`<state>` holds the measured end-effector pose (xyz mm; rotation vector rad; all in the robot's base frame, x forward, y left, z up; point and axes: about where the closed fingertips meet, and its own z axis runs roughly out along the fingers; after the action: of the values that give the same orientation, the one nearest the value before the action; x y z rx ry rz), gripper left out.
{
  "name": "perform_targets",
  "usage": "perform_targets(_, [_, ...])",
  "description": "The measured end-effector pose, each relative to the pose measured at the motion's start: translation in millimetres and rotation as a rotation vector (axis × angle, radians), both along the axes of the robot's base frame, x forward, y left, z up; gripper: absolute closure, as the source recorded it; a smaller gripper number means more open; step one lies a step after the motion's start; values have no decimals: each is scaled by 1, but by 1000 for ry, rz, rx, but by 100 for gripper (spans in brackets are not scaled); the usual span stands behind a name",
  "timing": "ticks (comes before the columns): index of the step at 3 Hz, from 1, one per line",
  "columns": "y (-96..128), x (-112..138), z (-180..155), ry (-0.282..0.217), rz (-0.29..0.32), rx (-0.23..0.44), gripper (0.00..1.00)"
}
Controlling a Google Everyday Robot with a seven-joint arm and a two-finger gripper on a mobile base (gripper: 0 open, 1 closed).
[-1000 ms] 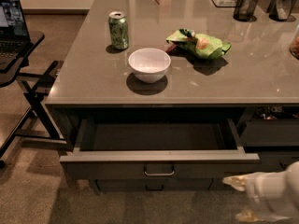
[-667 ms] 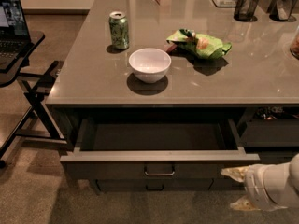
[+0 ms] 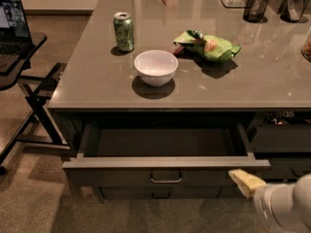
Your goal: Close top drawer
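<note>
The top drawer is pulled out under the grey counter. It is wide and dark grey, with a small metal loop handle at its middle and an empty inside. My gripper is at the lower right. Its pale fingertip touches or nearly touches the drawer front's right end, just below the rim. The white arm fills the bottom right corner. Only one finger shows.
On the counter stand a white bowl, a green can and a green chip bag. A second drawer sits below. A neighbouring drawer stack is at right. A black stand with a laptop is at left.
My gripper and arm have barely moved, and are still at the drawer front's right end. The drawer stands as it did.
</note>
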<state>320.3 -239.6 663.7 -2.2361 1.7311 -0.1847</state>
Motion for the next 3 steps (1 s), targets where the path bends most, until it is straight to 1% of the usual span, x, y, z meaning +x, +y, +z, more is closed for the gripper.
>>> perform_targets(1, [-6,-14,-2,9,18,-49,0])
perform_targets(2, [-6,-14,-2,8,17,-47,0])
perform_targets(3, [-1,-6,-5,41,39,45,0])
